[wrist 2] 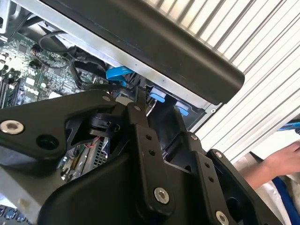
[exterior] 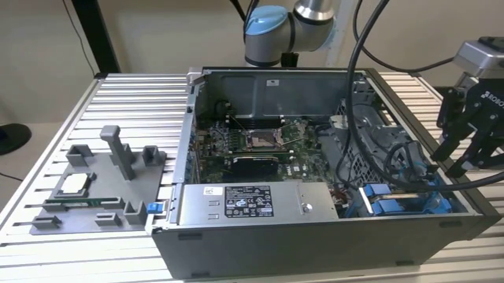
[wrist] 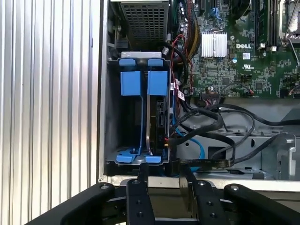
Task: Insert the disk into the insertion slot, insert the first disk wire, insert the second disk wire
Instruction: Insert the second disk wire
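- We see the gripper [wrist: 163,172] hanging just outside the open case [exterior: 315,247], level with the slot [wrist: 114,112]. Its fingers are spread, with nothing between them.
- The disk [wrist: 158,117] appears to sit on edge inside the slot. We cannot tell whether any wire is plugged into it.
- Risk: black cables [wrist: 211,117] and a blue cable [wrist: 199,145] loop right beside the disk. We judge that a spread finger could snag one and tug it from the board [wrist: 234,61].
- Risk: the case rim lies between the gripper and the slot, so a low approach could knock it.
- Risk: in the second wrist view a person's hand [wrist 2: 281,161] rests near the arm.
- Materials: the slot is dull grey sheet metal with glossy blue plastic clips. The disk's edge is dark and thin. The cables are rubbery and limp. The table [wrist: 47,93] is ribbed aluminium.
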`<state>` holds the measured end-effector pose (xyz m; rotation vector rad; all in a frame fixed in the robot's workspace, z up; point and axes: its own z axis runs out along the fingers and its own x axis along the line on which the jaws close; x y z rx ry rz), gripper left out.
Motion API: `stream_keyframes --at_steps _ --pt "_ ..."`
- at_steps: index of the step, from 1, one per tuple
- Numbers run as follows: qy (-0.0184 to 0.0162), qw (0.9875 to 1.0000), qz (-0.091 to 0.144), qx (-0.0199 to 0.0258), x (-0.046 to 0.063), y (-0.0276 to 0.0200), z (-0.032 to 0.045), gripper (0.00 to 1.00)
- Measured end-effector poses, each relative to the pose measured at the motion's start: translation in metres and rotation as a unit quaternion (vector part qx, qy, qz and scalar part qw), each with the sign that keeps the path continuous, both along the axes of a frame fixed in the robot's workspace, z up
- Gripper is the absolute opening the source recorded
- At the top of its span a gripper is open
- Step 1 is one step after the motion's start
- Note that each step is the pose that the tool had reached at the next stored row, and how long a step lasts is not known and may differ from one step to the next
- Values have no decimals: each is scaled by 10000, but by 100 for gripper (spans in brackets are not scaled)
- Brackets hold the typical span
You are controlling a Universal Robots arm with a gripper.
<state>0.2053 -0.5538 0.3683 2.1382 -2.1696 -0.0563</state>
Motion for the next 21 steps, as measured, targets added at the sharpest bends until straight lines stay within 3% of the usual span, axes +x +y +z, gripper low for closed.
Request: stream_keyframes --at_steps 15,21 --pt "0 10000 0 1 1 0 -63 100" --pt "16 10000 0 4 1 2 -81 100"
